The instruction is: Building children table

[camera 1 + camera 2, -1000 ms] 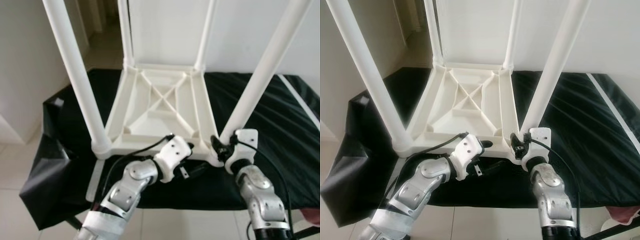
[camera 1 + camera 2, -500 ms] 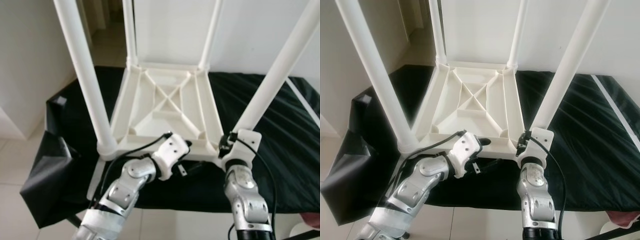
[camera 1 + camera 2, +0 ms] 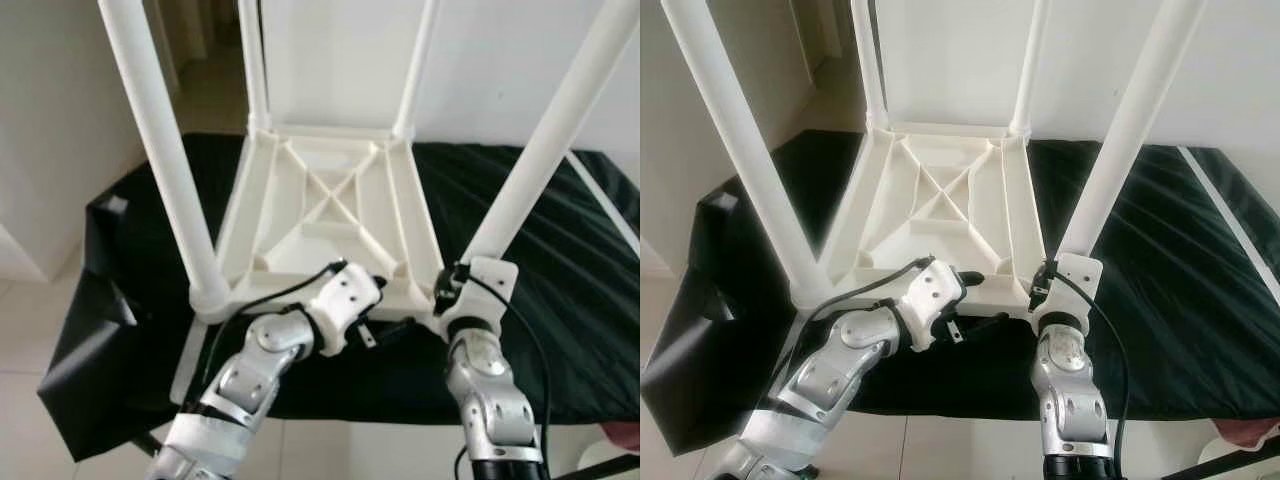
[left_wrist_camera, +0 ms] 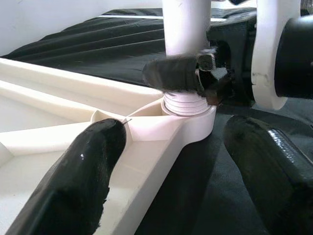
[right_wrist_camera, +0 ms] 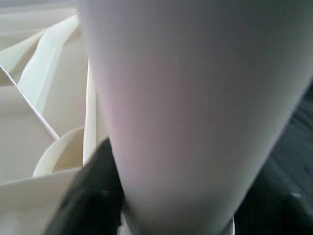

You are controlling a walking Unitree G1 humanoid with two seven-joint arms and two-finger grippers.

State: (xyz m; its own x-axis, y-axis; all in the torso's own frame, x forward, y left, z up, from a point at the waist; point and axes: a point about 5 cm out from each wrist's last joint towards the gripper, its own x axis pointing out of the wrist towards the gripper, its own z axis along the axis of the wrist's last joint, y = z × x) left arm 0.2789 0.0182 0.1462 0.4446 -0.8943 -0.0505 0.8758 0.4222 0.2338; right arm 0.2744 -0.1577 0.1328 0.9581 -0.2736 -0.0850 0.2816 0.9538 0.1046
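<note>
The white children table [image 3: 325, 215] lay upside down on the black cloth [image 3: 560, 260], legs up, with the right tool [image 4: 195, 73] clenched on the near leg [image 3: 540, 160] at 4 o'clock and the left tool [image 4: 166, 181] released astride the near rim.

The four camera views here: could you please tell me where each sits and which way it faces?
Left and right eye views: head, looking down at the upturned table; both arms show.
Left wrist view: along the open left gripper toward the near right leg.
Right wrist view: tight against that leg, right gripper at its base.
Shared: that leg.
</note>
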